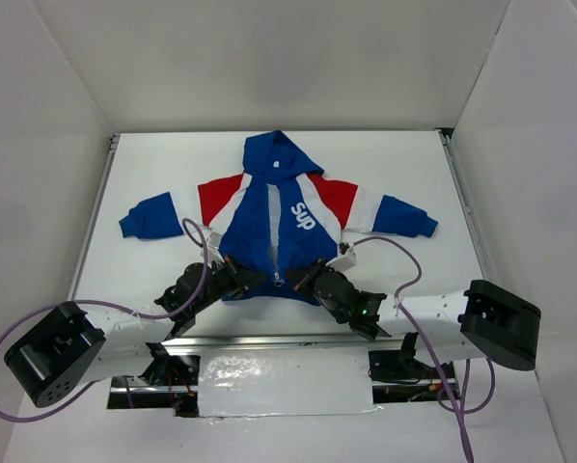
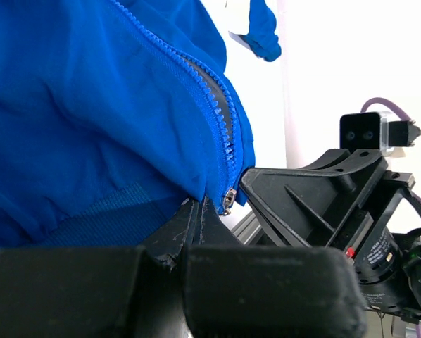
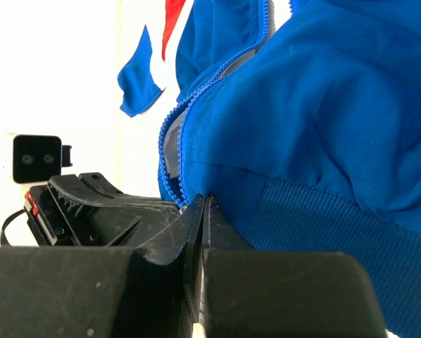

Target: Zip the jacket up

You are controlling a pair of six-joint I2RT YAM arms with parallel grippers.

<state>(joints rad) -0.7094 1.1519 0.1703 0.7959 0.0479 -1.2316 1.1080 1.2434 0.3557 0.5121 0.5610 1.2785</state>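
Left claw (image 1: 247, 281) and right claw (image 1: 304, 281) each clamp the jacket (image 1: 250, 231) hem beside its zipper (image 1: 274, 241).

1. From the top view, you had the left gripper (image 1: 245, 281) and the right gripper (image 1: 305, 281) covering the bottom hem of the jacket (image 1: 269, 222), and the zipper pull (image 1: 278, 280) was too small to read.
2. Your left wrist view cut the jacket off at its top and left edges. The pressed-together fingers (image 2: 172, 236) hid the hem corner they pinched.
3. Your right wrist view cut the jacket off at the top and right, and the zipper's lower end was hidden behind the fingers (image 3: 165, 243).
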